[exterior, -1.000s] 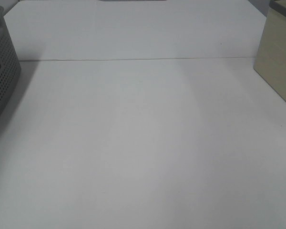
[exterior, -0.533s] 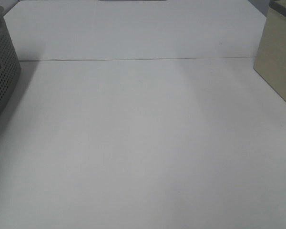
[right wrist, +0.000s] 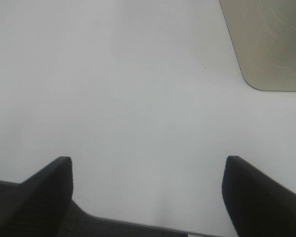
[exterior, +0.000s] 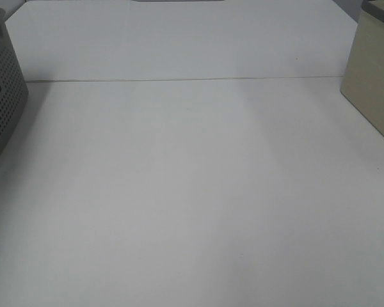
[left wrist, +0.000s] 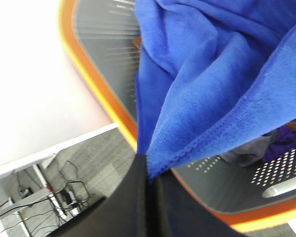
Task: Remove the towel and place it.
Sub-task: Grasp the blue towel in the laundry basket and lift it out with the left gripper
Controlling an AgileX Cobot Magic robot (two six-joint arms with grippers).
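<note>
The towel (left wrist: 212, 84), a deep blue plush cloth with a stitched edge, fills much of the left wrist view. My left gripper (left wrist: 149, 170) is shut on a fold of its edge, and the cloth hangs in folds over a grey basket with an orange rim (left wrist: 96, 74). My right gripper (right wrist: 148, 192) stands open above the bare white table (right wrist: 138, 89), with nothing between its fingers. In the exterior high view neither gripper nor the towel shows.
A dark grey perforated basket (exterior: 3, 109) stands at the table's left edge. A beige box (exterior: 374, 83) sits at the right, and its corner (right wrist: 266, 44) shows in the right wrist view. Purple cloth (left wrist: 286, 140) lies in the orange-rimmed basket.
A sliver of blue at the grey basket's rim a second ago no longer shows in the exterior high view. Nothing else there has moved.
</note>
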